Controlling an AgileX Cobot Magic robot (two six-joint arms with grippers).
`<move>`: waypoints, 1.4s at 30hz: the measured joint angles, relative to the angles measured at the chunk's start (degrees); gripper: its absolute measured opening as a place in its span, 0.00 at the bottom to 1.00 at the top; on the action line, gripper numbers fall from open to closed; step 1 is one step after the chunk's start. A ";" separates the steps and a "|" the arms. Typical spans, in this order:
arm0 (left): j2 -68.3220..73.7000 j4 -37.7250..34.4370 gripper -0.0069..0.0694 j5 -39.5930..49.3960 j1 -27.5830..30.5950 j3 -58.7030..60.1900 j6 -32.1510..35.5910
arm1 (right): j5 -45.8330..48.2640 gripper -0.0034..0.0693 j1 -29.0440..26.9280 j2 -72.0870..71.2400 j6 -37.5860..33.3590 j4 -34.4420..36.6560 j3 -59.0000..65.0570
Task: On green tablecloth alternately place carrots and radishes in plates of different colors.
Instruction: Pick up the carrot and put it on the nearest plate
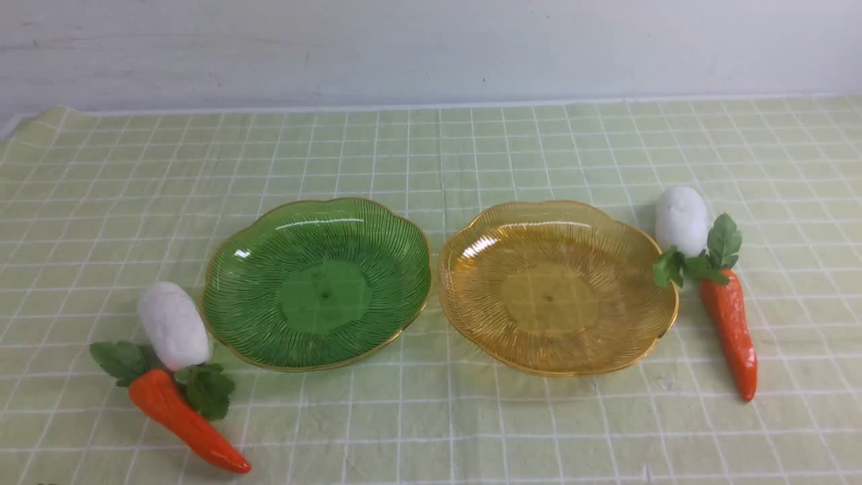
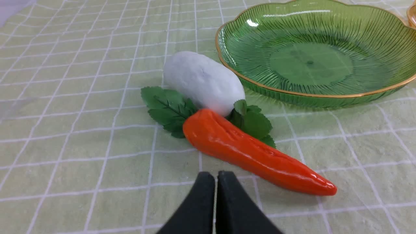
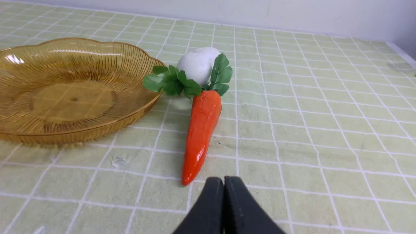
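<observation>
"As you look over the green tablecloth [image 1: 417, 417], what do you count?"

"Two plates: a green plate [image 1: 326, 296] left, an amber plate [image 1: 549, 300] right, both ribbed, see-through, scalloped and gold-rimmed. Two carrots, glossy and tapered: the left carrot [image 1: 185, 421] nearer, the right carrot [image 1: 731, 333] farther."

"And radishes?"

"Two, matte white and oblong: the left radish [image 1: 174, 327] beyond its carrot, the right radish [image 1: 681, 221] likewise. Both plates are empty."

"The grippers?"

"Left gripper [image 2: 216, 177] and right gripper [image 3: 223, 182]: jaws pressed together, pinching nothing."
</observation>
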 joint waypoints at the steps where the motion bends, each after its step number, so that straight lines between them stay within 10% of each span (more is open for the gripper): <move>1: 0.00 0.00 0.08 0.00 0.00 0.00 0.00 | 0.00 0.03 0.00 0.00 0.00 0.00 0.00; 17: 0.00 -0.11 0.08 -1.74 0.00 0.00 -0.59 | 0.00 0.03 0.00 0.00 -0.01 0.00 0.00; 36: 0.00 -34.09 0.08 -31.09 0.00 -0.06 -13.05 | -0.30 0.03 0.00 0.00 -0.06 -0.61 0.00; 42: 0.73 -29.00 0.08 -21.85 0.00 -12.38 -11.77 | -11.88 0.03 0.00 0.00 5.38 15.33 0.66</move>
